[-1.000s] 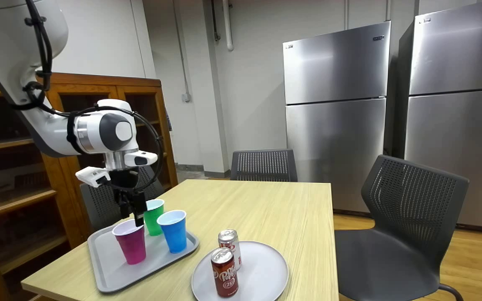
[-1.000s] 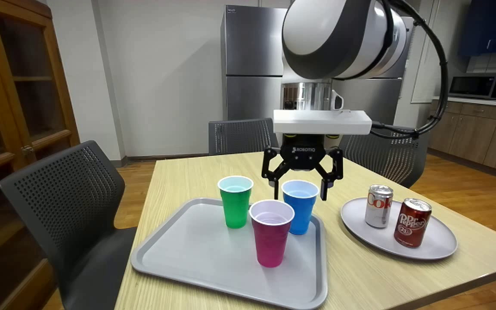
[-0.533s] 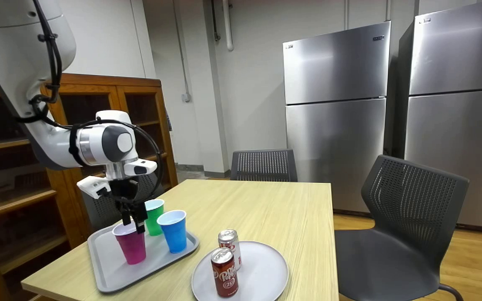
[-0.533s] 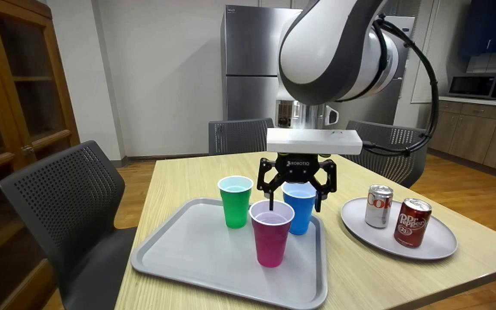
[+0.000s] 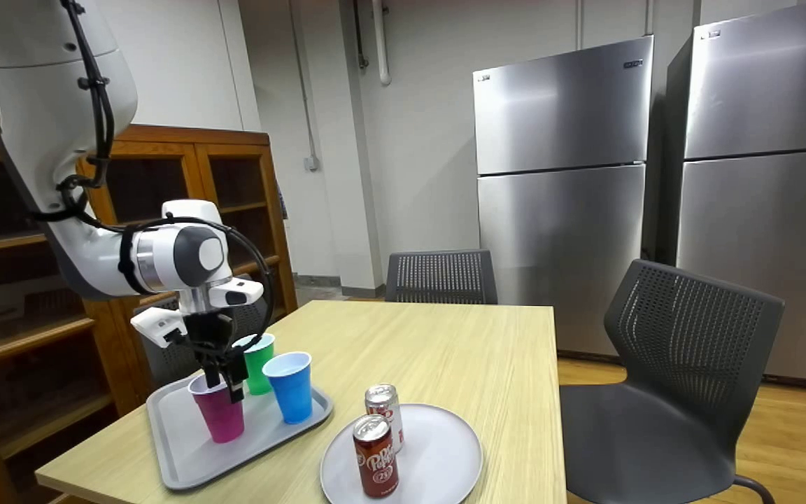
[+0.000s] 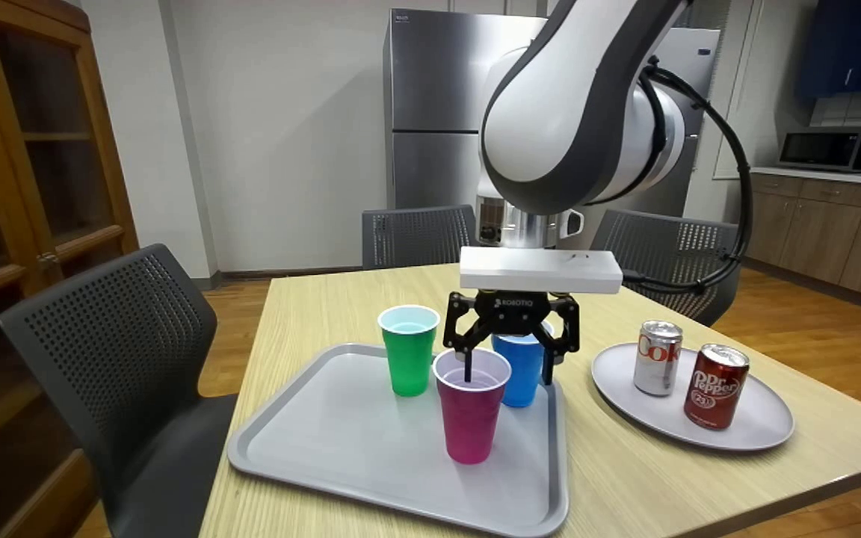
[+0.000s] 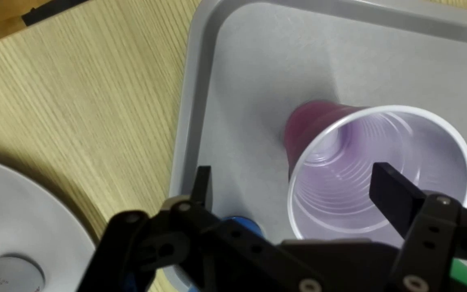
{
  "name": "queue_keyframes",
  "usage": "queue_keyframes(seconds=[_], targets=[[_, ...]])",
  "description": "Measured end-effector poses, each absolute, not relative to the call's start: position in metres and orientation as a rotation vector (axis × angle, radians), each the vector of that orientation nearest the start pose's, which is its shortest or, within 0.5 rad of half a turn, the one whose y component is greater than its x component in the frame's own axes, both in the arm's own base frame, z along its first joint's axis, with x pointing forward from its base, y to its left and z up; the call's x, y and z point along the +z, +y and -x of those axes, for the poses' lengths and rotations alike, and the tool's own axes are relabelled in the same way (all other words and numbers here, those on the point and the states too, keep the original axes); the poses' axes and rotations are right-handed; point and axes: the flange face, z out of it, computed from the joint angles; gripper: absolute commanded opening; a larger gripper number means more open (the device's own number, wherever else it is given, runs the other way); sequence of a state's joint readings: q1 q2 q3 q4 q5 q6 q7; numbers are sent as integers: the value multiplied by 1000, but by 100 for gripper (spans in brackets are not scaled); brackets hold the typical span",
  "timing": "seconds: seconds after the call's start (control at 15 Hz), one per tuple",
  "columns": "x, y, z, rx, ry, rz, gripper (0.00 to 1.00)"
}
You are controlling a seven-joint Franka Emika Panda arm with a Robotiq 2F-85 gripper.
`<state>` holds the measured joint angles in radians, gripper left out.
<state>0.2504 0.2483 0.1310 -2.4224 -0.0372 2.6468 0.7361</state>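
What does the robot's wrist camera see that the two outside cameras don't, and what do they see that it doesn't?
Only the wrist view shows the inside bottom of the magenta cup.

Only the exterior views show the stainless-steel refrigerators and the wooden glass-door cabinet.

All share the open Robotiq gripper, magenta cup, blue cup, green cup, gray tray and round plate.

In an exterior view, we see the hand point(image 6: 507, 376) above the tray point(image 6: 341, 448), one finger point(image 6: 468, 366) at the mouth of the nearest cup point(image 6: 471, 426), the other finger point(image 6: 548, 370) outside it. Also on the tray, a second cup point(image 6: 409, 359) stands left of the hand and a third cup point(image 6: 524, 375) behind it. Right of the hand, a plate point(image 6: 765, 412) bears a can point(image 6: 658, 359) and, farther right, another can point(image 6: 716, 388). Tray and plate rest on the worktop point(image 6: 326, 306) below.
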Motion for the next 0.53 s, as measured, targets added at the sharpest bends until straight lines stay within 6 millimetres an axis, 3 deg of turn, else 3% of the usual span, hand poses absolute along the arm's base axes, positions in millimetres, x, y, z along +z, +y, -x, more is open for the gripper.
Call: queue_keyframes(seconds=[0.13,0.53], targets=[[205,187,-455,36,504,3097,66],[206,188,-456,17,502,3094,18]])
